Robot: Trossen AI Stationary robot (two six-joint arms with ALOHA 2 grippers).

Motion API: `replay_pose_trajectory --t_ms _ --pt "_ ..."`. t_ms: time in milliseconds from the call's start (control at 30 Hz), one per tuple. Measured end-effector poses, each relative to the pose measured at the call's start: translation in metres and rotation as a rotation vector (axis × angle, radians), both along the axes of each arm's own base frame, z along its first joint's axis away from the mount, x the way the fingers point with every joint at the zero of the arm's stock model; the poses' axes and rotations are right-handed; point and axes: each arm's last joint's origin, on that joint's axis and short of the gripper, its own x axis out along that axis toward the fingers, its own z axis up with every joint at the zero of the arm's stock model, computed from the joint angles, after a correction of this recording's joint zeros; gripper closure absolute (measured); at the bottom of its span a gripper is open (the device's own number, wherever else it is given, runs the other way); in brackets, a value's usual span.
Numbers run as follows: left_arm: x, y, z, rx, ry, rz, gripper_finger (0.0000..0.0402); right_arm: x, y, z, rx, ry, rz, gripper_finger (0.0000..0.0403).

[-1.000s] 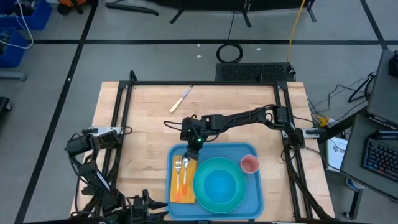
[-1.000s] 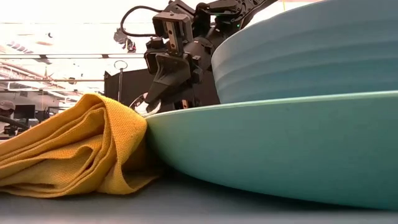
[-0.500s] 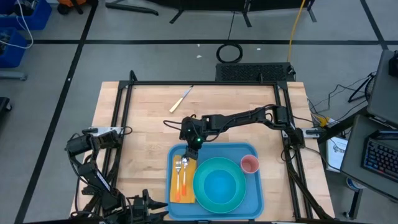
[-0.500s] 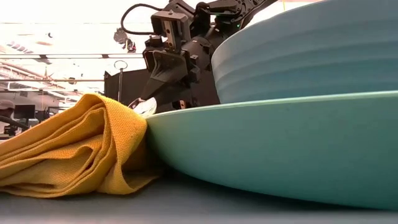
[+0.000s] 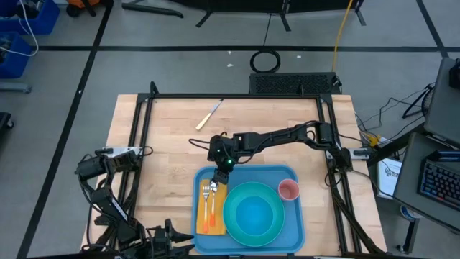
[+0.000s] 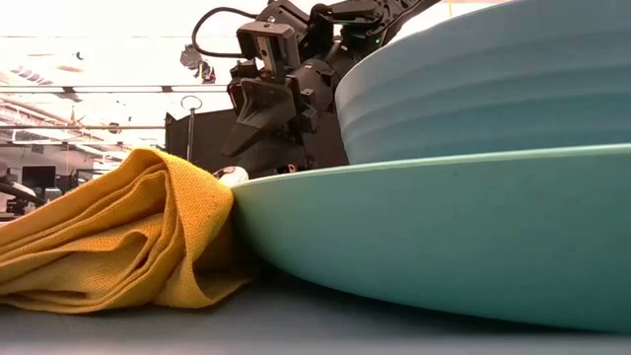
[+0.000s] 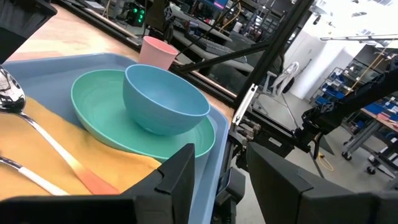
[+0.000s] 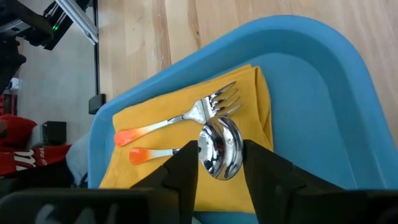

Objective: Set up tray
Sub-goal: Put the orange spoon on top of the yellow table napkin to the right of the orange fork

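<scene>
The blue tray (image 5: 291,216) lies near the table's front edge. On its left side a yellow napkin (image 8: 180,158) bears a fork (image 8: 205,112) and a spoon (image 8: 219,149), both with orange handles. A turquoise plate (image 7: 118,134) with a blue bowl (image 7: 165,99) and a pink cup (image 5: 288,190) stand beside them. My right gripper (image 8: 221,155) hangs open over the napkin's far end, slanting down, its fingers on either side of the spoon's bowl. My left gripper (image 7: 217,168) waits open at the tray's near left corner, holding nothing.
A knife (image 5: 210,115) with a pale handle lies on the wooden table top beyond the tray, toward the far edge. Dark frame rails (image 5: 140,144) run along the table's left, right and far sides. Bare wood (image 5: 165,144) lies left of and beyond the tray.
My right gripper has opened without shifting, its fingers spreading apart in the low view, and has let go of the spoon. The spoon's bowl has sunk a little and lies on the napkin next to the fork.
</scene>
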Motion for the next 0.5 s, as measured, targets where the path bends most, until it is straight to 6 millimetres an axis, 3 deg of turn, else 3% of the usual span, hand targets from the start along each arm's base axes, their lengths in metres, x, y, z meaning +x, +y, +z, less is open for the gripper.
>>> replay_pose_trajectory --t_ms 500 --pt "-0.0001 0.0000 0.0001 -0.001 0.000 -0.001 0.0252 0.0003 -0.0001 0.0002 -0.007 -0.009 0.005 0.0272"
